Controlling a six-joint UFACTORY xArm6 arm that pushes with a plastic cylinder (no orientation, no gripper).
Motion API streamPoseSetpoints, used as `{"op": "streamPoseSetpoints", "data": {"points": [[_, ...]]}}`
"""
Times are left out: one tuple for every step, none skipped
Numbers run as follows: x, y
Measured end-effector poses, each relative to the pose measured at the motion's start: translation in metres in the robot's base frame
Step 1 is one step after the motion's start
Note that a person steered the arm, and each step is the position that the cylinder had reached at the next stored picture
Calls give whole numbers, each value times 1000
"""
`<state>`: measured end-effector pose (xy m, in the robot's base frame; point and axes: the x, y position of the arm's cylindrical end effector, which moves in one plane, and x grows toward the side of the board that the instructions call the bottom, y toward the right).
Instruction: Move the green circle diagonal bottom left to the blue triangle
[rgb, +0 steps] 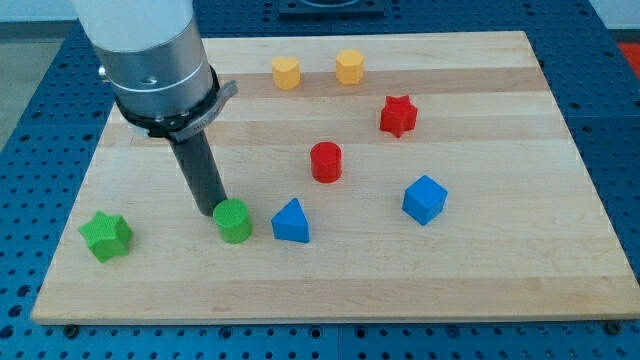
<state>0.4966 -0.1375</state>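
Light wooden board (500, 280), pale planks with grain running left to right, sits on a blue perforated table (30, 200) with a regular hole grid. Even, soft lighting. Dark object at far edge, too cropped to identify.

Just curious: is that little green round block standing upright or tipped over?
Upright. The green circle shows its flat round top facing up, sitting flush on the board; my tip sits just at its upper left.

Pale smooth wooden board (480, 260), matt ribbed plastic green circle (233, 220)
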Motion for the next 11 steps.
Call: {"op": "streamPoseSetpoints", "data": {"points": [[-9,1],[-19,25],[-19,50],[-19,73],[-17,72],[-15,63],[-13,49],[12,37],[30,31],[30,29],[30,29]]}}
